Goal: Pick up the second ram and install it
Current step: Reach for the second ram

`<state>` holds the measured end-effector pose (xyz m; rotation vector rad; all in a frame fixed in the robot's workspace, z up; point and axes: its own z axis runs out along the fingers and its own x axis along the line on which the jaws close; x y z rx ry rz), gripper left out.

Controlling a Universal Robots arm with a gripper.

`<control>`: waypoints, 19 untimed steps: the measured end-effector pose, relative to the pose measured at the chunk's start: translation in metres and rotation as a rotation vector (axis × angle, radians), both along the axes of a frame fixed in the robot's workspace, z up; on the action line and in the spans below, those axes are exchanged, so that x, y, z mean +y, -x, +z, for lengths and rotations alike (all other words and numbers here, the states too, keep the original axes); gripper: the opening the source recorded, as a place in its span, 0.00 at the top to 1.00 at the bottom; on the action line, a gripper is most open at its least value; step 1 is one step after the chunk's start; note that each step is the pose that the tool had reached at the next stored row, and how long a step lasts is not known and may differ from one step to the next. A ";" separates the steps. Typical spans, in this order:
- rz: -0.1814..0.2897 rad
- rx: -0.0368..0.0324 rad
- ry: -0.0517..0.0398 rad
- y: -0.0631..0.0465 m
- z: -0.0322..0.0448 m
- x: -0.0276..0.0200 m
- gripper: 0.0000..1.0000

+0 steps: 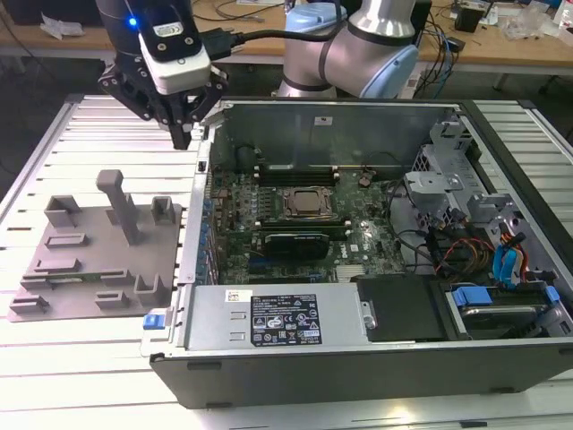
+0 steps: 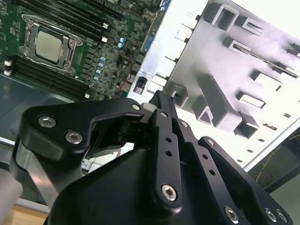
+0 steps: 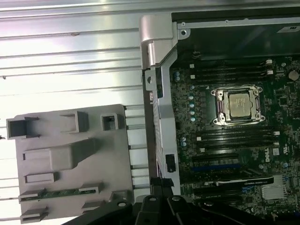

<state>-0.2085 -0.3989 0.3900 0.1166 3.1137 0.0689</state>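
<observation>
The hand (image 1: 185, 141), closed and empty, hovers beside the computer case (image 1: 358, 372) while the second ram (image 3: 61, 192) lies in the grey tray (image 3: 70, 164).

Bright, washed-out glare on table (image 3: 70, 51) — slight blur

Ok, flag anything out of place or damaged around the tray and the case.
Nothing stands out. The second ram sits straight in a slot of the grey holder tray, which lies level beside the open case.
</observation>
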 end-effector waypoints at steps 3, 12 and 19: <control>0.000 0.0000 0.0000 0.004 -0.0005 0.0000 0.92; 0.000 0.0000 0.0000 0.026 -0.0035 0.0000 0.92; 0.000 0.0000 -0.0001 0.043 -0.0060 0.0000 0.92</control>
